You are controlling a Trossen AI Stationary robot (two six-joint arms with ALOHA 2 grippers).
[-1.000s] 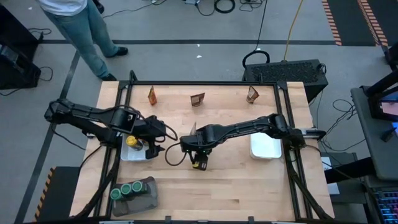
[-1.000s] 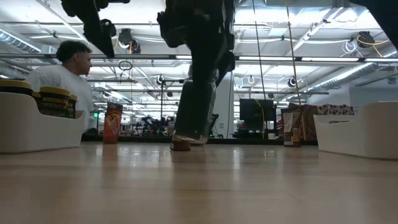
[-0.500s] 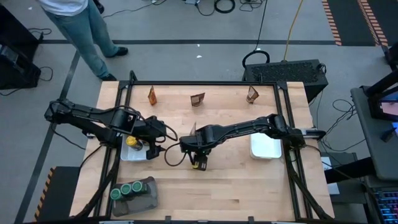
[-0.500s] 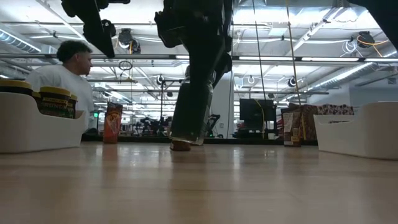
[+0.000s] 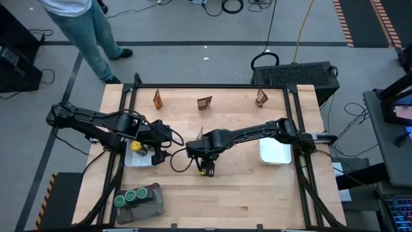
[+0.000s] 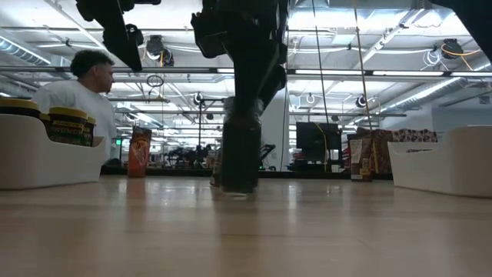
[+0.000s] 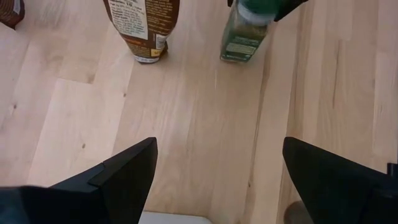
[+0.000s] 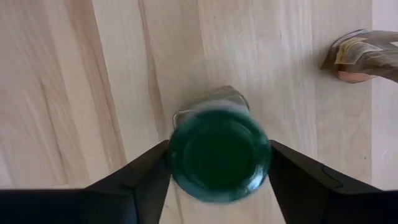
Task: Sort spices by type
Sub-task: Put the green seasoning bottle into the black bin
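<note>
Spices are partly sorted: a green-lidded jar (image 8: 218, 154) stands mid-table between the right gripper (image 5: 205, 169) fingers, which flank its lid; whether they pinch it I cannot tell. Left gripper (image 5: 157, 153), spread wide, hovers over the white tray (image 5: 132, 159) holding a yellow-lidded jar (image 5: 136, 147).

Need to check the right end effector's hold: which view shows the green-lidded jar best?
The right wrist view: the green-lidded jar fills the gap between the right end effector fingers, seen lid-on. The left wrist view shows its side and label. The high view shows little of it under the arm; the low view shows a dark silhouette.
</note>
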